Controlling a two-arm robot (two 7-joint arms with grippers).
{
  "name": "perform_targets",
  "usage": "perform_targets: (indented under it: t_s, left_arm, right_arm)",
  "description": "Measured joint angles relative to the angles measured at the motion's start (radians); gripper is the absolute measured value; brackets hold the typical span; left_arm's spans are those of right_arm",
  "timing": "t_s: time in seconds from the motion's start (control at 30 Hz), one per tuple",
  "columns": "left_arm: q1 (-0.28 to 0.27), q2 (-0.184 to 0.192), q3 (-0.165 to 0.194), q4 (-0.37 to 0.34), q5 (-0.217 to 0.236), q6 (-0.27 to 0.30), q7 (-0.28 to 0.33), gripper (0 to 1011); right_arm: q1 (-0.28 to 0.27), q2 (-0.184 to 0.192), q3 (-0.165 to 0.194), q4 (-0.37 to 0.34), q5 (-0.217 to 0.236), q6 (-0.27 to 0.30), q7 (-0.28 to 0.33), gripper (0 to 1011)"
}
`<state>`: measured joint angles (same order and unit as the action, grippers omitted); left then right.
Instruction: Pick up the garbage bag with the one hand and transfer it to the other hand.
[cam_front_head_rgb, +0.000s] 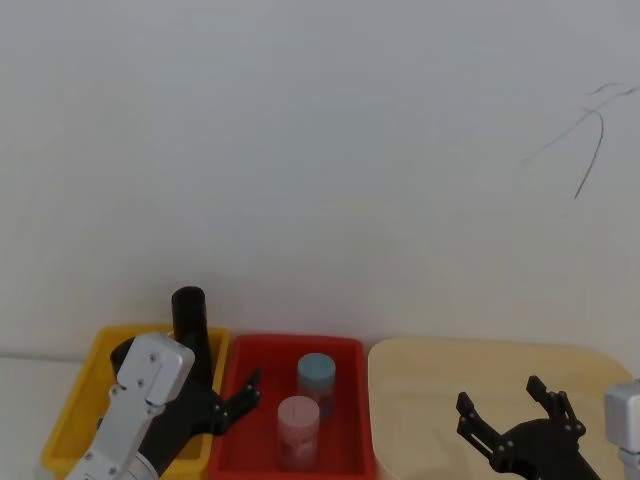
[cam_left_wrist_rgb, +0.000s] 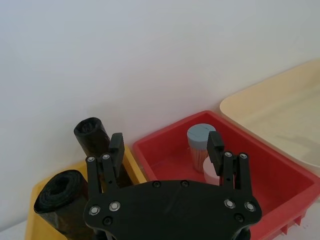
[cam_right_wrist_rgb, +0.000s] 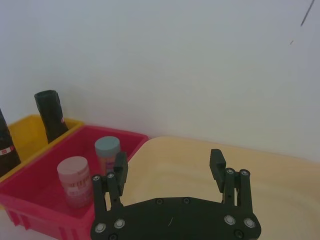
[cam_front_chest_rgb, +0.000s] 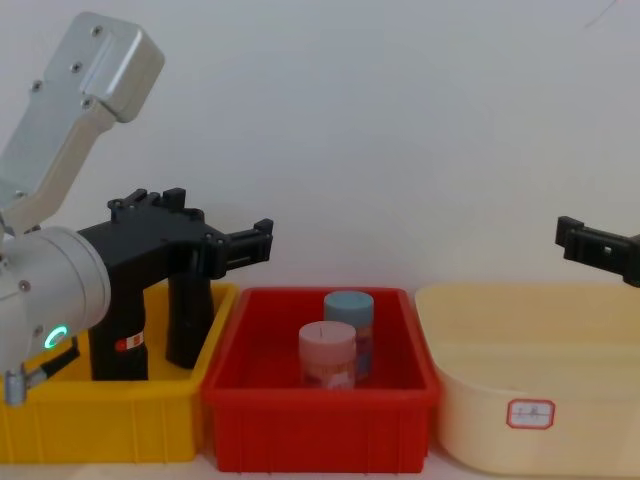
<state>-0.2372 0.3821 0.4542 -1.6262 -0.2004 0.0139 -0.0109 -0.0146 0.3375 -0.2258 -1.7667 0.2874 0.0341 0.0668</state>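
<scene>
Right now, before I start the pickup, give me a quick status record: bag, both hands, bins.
garbage bag: upright in the yellow bin, red-and-white label showing, not gripped
second roll: plain black, upright beside it in the same bin
left hand: open, empty, raised by the rolls, fingertips toward the red bin
right hand: open, empty, raised over the beige tub
red bin: holds a blue-lidded jar and a pink-lidded jar
handover: not yet begun

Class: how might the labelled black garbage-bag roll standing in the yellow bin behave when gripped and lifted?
The garbage bag looks tightly wound, so probably fairly stiff. Its smooth plastic may slip in a grip. Standing on end in the yellow bin, it could tip if nudged.
</scene>
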Motion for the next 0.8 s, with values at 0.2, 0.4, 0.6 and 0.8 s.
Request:
perform_targets:
  t_s: [0.2,0.4,0.6,0.8]
  left_arm:
    - [0.000,0.000,0.000,0.000,0.000,0.000,0.000,1002]
    - [0.000,0.000,0.000,0.000,0.000,0.000,0.000,1002]
    - [0.000,0.000,0.000,0.000,0.000,0.000,0.000,1001]
    - [0.000,0.000,0.000,0.000,0.000,0.000,0.000,1002]
  right_arm:
    - [0.000,0.000,0.000,0.000,0.000,0.000,0.000,1000]
    - [0.000,0.000,0.000,0.000,0.000,0.000,0.000,1000]
    - [0.000,0.000,0.000,0.000,0.000,0.000,0.000,1000]
    - [0.000,0.000,0.000,0.000,0.000,0.000,0.000,1000]
